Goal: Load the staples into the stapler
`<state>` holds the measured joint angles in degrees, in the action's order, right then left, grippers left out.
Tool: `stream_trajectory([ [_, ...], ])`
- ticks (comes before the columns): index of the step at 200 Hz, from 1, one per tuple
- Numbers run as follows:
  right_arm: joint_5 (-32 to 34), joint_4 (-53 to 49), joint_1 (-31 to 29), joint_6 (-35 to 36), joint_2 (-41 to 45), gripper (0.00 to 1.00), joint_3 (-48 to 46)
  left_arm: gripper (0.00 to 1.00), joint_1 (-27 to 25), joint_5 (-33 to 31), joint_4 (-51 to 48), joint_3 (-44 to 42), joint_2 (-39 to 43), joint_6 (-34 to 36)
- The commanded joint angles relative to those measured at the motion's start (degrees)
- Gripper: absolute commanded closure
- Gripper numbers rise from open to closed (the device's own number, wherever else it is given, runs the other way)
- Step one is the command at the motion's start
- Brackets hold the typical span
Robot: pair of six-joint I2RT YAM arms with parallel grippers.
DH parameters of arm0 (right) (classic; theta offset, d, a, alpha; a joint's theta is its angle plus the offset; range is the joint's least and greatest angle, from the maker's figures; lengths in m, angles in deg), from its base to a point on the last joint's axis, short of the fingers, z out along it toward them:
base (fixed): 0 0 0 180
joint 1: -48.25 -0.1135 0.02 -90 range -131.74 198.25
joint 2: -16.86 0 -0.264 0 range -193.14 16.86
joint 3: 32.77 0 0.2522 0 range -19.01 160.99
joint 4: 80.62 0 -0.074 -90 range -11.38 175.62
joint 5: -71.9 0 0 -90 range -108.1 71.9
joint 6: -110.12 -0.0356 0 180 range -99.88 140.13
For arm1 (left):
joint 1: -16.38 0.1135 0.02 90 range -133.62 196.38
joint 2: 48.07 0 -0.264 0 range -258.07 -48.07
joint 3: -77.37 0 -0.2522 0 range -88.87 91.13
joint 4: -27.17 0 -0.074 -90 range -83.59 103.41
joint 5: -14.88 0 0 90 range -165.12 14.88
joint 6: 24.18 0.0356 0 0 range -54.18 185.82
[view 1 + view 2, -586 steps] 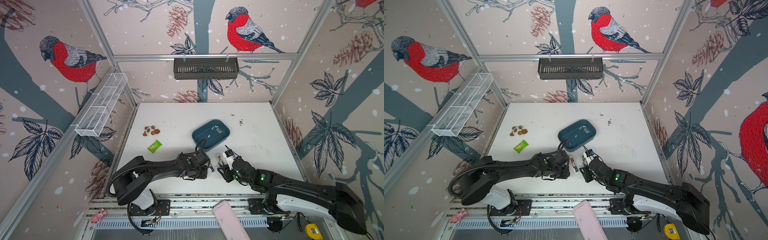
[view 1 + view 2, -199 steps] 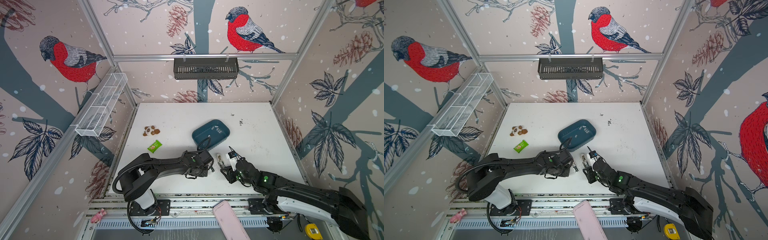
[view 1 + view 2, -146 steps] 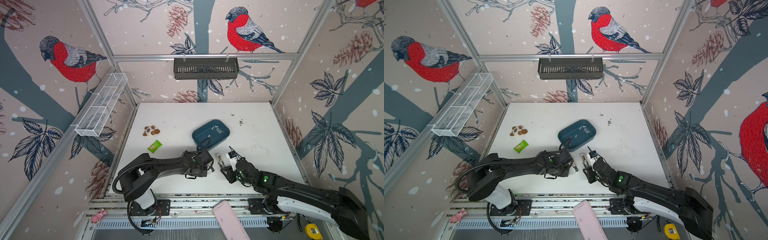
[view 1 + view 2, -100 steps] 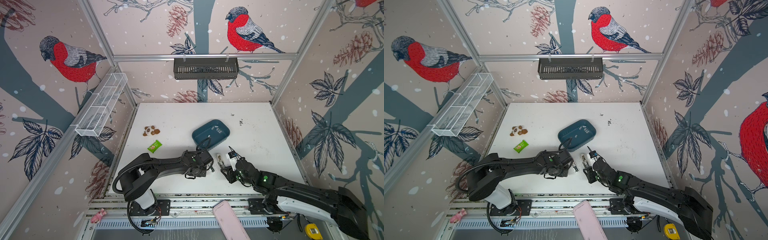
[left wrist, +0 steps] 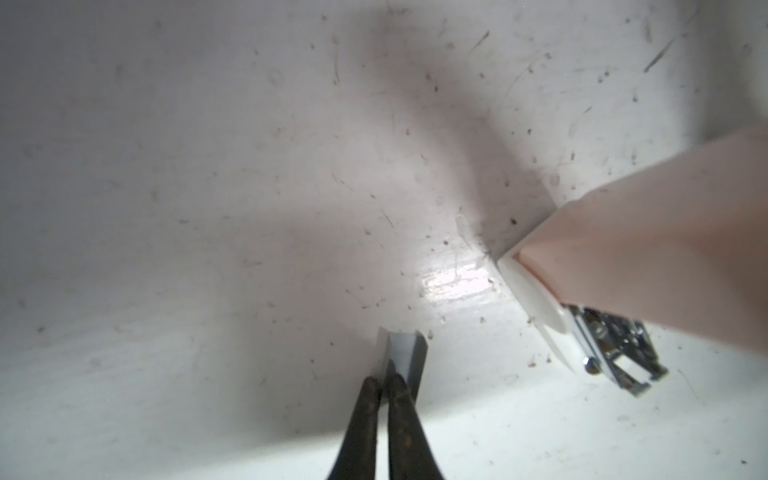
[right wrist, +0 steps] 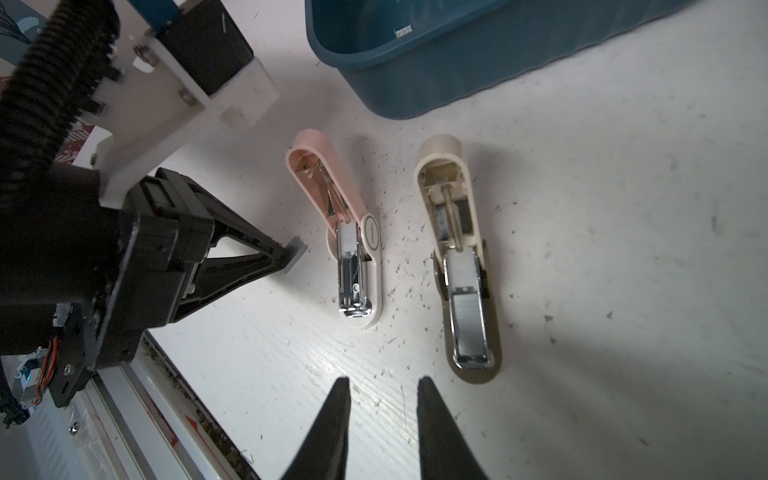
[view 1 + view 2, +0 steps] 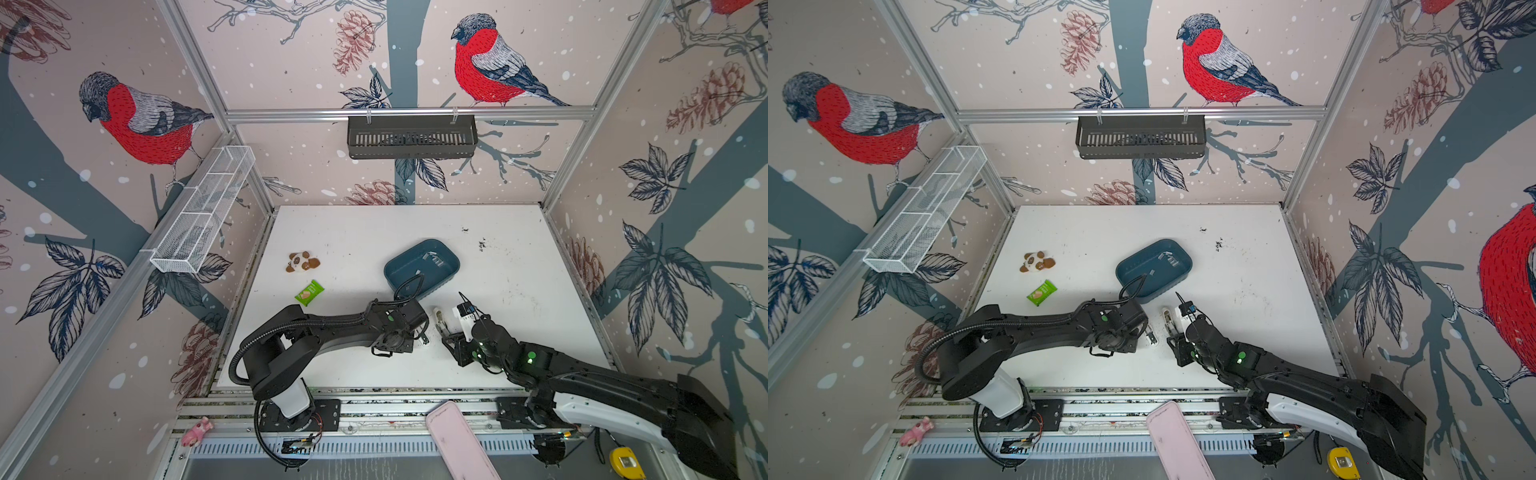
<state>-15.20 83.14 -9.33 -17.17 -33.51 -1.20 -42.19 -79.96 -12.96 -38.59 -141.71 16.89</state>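
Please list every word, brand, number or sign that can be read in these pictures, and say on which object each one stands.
Oval label on the pink stapler: a short line of print, too blurred to read.
Green packet: printed front, too small to read.
Nothing else shows any text, so no text can be quoted.

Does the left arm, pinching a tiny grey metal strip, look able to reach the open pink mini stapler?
Probably yes. The left gripper, shut on the grey staple strip, sits beside the pink mini stapler; only bare table lies between, its lid is flipped open, and the right gripper hangs clear.
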Motion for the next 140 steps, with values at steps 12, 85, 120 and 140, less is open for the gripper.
stream_trajectory([
  [12, -0.6, 1.68, 0.08, -0.32, 0.28, 0.72, -0.09, 0.97, 0.03, -1.63, -2.59, -0.13, 0.16, 2.05],
  [85, -7.79, 8.06, 1.16, -3.53, 1.88, 0.71, 1.02, 1.0, 1.99, 5.71, 5.33, -5.0, 13.56, 10.18],
  [120, -10.89, 11.48, 2.9, -6.03, 4.59, 0.67, 3.46, 1.0, 8.64, 16.54, 12.44, -8.42, 24.24, 14.44],
  [140, -13.73, 14.65, 4.59, -7.35, 6.93, 0.63, 4.41, 1.0, 12.03, 22.38, 16.02, -8.72, 29.67, 16.46],
])
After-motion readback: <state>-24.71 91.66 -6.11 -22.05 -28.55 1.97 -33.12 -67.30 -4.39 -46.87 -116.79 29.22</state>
